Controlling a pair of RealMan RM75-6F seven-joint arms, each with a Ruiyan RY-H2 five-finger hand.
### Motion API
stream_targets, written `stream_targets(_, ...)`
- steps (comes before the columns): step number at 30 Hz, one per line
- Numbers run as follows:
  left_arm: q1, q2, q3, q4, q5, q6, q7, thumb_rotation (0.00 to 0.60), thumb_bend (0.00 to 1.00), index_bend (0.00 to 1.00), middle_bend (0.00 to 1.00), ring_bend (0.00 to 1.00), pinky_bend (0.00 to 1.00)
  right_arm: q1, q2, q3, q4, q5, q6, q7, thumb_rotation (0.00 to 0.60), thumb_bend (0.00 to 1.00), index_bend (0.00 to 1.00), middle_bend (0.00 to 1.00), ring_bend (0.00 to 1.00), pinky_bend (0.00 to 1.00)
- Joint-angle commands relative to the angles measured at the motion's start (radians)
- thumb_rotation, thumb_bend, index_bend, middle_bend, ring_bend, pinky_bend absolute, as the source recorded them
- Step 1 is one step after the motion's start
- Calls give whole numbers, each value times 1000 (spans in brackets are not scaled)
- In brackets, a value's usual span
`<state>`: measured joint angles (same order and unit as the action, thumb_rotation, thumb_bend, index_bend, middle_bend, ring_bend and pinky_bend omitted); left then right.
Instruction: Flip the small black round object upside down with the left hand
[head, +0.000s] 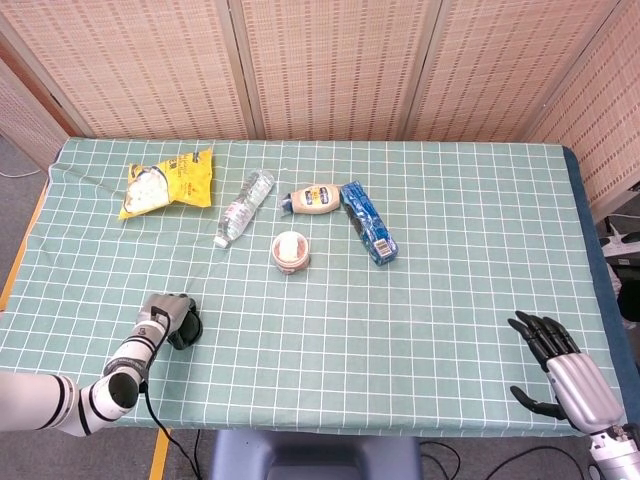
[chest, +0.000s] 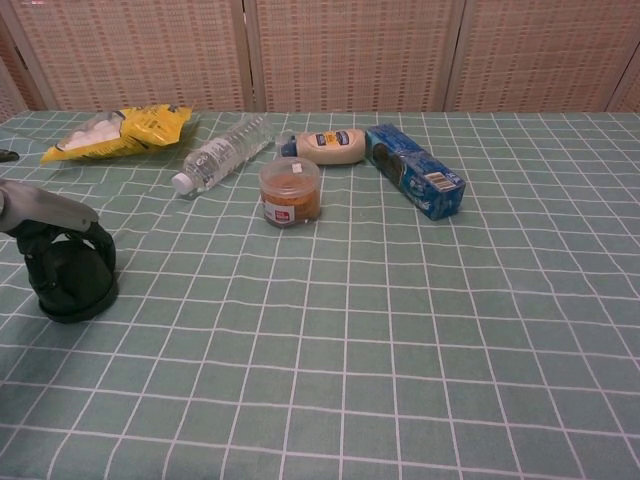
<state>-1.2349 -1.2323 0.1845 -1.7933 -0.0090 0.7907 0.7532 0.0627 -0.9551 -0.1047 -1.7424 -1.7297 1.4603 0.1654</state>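
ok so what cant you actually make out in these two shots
- Black round object: chest view, the left hand drapes over its top; head view, mostly under the hand. Which way up it sits is unclear.
- Left hand's grip: contact points hidden by its own fingers.
- Right hand: absent from chest view; head view cuts its wrist at the edge.
- Jar label: too small.
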Motion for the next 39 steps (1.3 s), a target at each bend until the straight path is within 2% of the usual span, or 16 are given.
stream_targets(1,1,-4,6,3,9,9,-2,600,299,296,163,160,403,-1,0,0,0,-1,2,0,600,191,0,0,0,0)
stream_targets(3,4,-4,8,3,17,16,-7,600,301,334,215,195,439,-2,0,0,0,0,4,0,600,191,0,0,0,0)
stream_targets(8,16,8,9,-13,54,35,-24,600,311,495,453,404,640,-2,-2,0,1,-2,2,-5,600,191,0,0,0,0)
stream_targets(11,28,16,12,-24,76,47,-36,600,320,553,536,490,708,-2,-7,-2,-2,-4,-2,-14,600,191,0,0,0,0)
stream_targets(19,72,47,-3,-43,157,52,-96,600,342,602,586,546,767,-4,-9,-3,-1,-5,1,-21,600,191,0,0,0,0)
stream_targets(22,107,68,-31,-47,217,35,-159,600,350,602,589,549,774,-3,-11,-3,0,-5,-2,-26,600,191,0,0,0,0)
stream_targets(24,143,89,-66,-49,282,11,-232,600,353,604,596,557,781,-3,-12,-2,-1,-2,-4,-31,600,191,0,0,0,0)
stream_targets(27,221,127,-151,-49,412,-28,-392,600,352,612,607,567,785,-3,-15,0,-2,2,-6,-44,600,191,0,0,0,0)
stream_targets(30,332,136,-275,-37,595,-17,-618,600,351,613,610,568,785,-5,-20,2,-4,6,-8,-67,600,191,0,0,0,0)
stream_targets(31,372,132,-321,-34,654,-16,-713,600,351,613,610,567,781,-5,-21,1,-5,6,-9,-69,600,191,0,0,0,0)
stream_targets(34,517,119,-492,-17,853,-72,-1143,600,350,605,601,555,764,-4,-26,4,-5,11,-11,-63,600,191,0,0,0,0)
stream_targets(38,622,119,-630,48,1036,-207,-1562,600,356,580,579,544,750,1,-29,8,-1,18,-16,-52,600,191,0,0,0,0)
stream_targets(39,639,115,-652,63,1082,-220,-1632,600,356,579,578,543,748,2,-31,9,1,19,-18,-53,600,191,0,0,0,0)
